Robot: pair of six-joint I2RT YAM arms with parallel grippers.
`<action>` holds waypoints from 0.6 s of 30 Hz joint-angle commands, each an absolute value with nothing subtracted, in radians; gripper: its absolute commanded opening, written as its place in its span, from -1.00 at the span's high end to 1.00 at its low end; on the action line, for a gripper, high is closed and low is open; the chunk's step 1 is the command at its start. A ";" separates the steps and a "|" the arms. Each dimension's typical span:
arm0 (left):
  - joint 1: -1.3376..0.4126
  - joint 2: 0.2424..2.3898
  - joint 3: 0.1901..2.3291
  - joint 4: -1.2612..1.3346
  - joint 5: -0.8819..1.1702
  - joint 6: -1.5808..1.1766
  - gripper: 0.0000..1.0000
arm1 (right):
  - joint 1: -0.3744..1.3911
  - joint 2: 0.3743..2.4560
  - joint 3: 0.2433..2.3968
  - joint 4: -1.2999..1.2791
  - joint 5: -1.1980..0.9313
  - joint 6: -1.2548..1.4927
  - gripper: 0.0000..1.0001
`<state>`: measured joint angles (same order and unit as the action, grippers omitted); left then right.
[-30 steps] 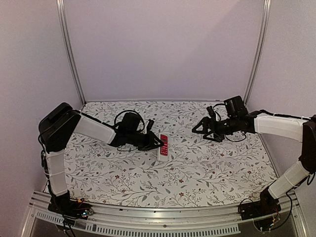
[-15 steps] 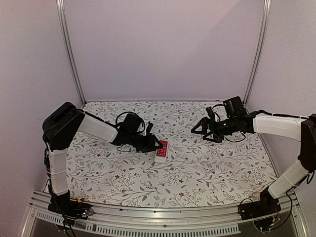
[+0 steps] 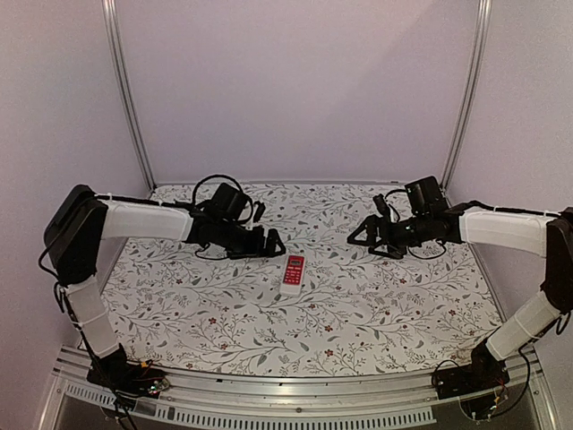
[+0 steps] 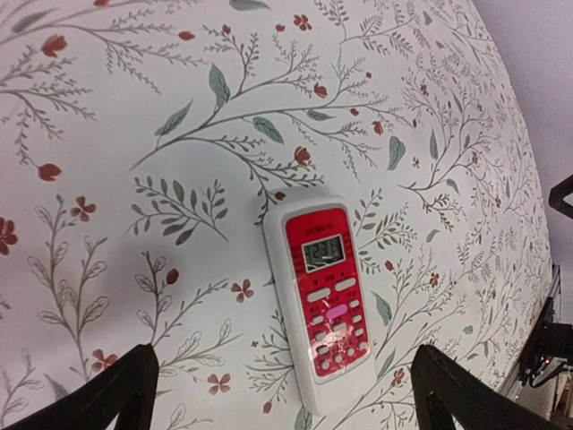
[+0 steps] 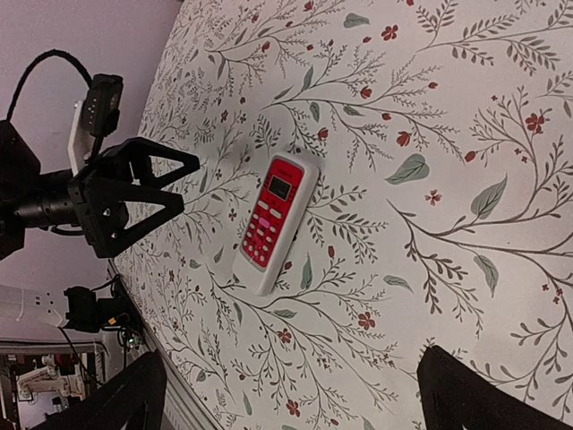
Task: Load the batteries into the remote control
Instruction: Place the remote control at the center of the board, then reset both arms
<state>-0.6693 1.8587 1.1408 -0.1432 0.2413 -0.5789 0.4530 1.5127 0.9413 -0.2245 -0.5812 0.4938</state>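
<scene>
Plainly, the remote (image 3: 293,270) lies flat and face up near the middle of the floral tabletop (image 3: 358,313), display end toward 12 o'clock, so its back is hidden. The left claw (image 3: 271,244) sits just at 10 o'clock of it, fingers spread apart and clear of the remote; how high it is off the tabletop is hard to judge. Its wrist view shows only two dark fingertips (image 4: 116,394), cut off by the bottom edge, with the remote (image 4: 327,300) between them farther out. The button labels are too small to read. The right claw (image 3: 361,231) is well apart at 2 o'clock, also spread and holding nothing. Its wrist view catches the left claw (image 5: 190,184) at 9 o'clock of the remote (image 5: 273,222).
</scene>
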 commanded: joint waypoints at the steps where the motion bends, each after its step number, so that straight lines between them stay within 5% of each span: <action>1: -0.653 1.718 1.207 -0.338 0.125 -0.441 -0.99 | 0.453 1.432 0.914 -0.240 -0.554 0.424 -0.97; 18: -0.582 1.253 0.752 -0.242 -0.163 -0.534 -0.99 | 0.451 1.166 0.595 -0.143 -0.326 0.414 -0.98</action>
